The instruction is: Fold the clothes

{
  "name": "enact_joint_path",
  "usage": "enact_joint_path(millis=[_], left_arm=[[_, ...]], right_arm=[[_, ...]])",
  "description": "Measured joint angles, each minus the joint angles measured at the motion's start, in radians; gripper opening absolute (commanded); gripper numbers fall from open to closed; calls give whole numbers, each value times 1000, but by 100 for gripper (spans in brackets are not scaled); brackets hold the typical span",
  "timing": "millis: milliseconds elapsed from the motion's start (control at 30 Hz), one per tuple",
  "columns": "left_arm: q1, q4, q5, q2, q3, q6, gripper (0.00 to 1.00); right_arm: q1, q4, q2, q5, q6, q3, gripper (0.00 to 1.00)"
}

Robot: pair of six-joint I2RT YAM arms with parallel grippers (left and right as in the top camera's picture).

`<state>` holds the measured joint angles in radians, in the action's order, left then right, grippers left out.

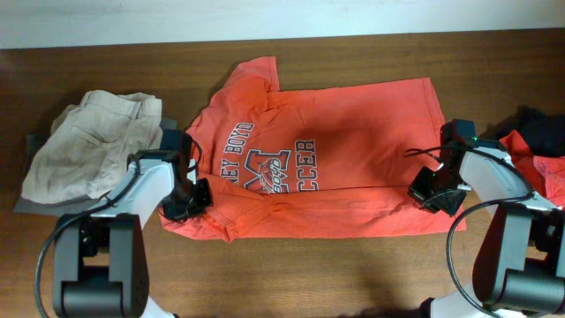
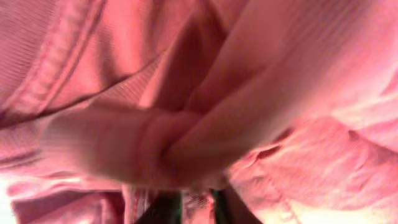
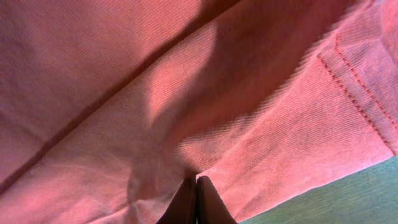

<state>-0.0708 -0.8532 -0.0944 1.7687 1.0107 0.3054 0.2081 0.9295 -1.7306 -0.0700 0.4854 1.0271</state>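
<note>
Overhead, the orange T-shirt [image 1: 353, 132] lies spread print-up on the tabletop [image 1: 353, 274], reaching from one gripper to the other. The right gripper [image 1: 434, 193] sits at the hem end, its jaws pressed together with a pinch of orange cloth at the tips. The left gripper [image 1: 188, 201] is buried in bunched fabric at the sleeve end; it is slightly open. Beige trousers [image 1: 88, 146] lie just outside the left gripper.
</note>
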Motion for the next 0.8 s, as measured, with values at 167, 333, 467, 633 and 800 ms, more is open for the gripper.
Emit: enact_joint_path(millis=[167,333,467,633,800], left_arm=[[0,-82,16,-141,53,-19,53],[0,19,14,-352,190,-81,56],[0,208,-45,-401,209,-195,56],[0,403,-95,-313,210,-327,59],[0,588,-172,-119,211,-412,60]], right_arm=[[0,24,50,0,-20,16,15],[0,36,211,-12,-51,92,66],[0,-4,299,-72,-105,134,72],[0,-112,319,-208,-229,145,73],[0,-201,318,-291,-274,145,73]])
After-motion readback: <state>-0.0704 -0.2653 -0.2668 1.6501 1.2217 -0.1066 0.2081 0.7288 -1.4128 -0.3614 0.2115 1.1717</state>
